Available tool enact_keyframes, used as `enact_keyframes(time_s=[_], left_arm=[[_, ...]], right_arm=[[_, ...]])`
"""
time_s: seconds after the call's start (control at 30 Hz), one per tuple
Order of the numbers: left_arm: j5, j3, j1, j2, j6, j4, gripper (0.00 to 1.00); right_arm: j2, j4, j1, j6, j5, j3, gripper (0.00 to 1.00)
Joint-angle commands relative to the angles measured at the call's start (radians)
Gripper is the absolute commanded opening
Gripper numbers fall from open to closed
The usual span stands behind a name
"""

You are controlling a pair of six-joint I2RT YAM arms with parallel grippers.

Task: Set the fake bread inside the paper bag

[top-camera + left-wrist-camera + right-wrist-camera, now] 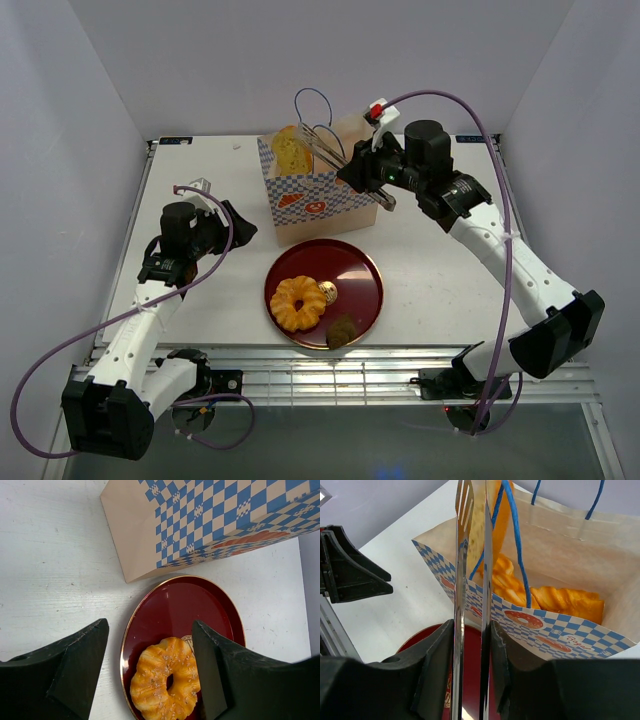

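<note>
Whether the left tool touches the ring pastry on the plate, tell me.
Apart. The top view shows bare table between the left tool and the ring pastry.

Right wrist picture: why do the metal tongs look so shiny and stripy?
In the right wrist view the tongs sit very close to the lens and mirror the pale surroundings, so they gleam in streaks; in the top external view the red plate shows only a faint sheen.
</note>
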Motion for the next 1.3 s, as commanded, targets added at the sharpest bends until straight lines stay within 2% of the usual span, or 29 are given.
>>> enact_keyframes(time_s=[0.0, 0.53, 0.8, 1.07, 1.27], left_arm=[[0.017, 0.028, -0.004, -0.001, 0.010, -0.006, 0.78], [0.003, 0.028, -0.004, -0.001, 0.013, -0.011, 0.78], [0.002, 0.031, -0.004, 0.001, 0.014, -0.013, 0.78], [0.002, 0.031, -0.004, -0.001, 0.014, -0.013, 0.78], [-0.007, 0.030, -0.004, -0.015, 0.016, -0.013, 0.78]], right_arm=[[-0.038, 0.055, -0.005, -0.009, -0.002, 0.013, 0.40], [-0.114, 0.059, -0.026, 0.042, 0.112, 0.097, 0.43], [-0.191, 0.062, -0.054, 0.043, 0.170, 0.087, 0.44], [-0.340, 0.065, -0.108, 0.083, 0.339, -0.116, 0.45], [-0.461, 0.079, -0.205, 0.138, 0.460, -0.342, 0.45]])
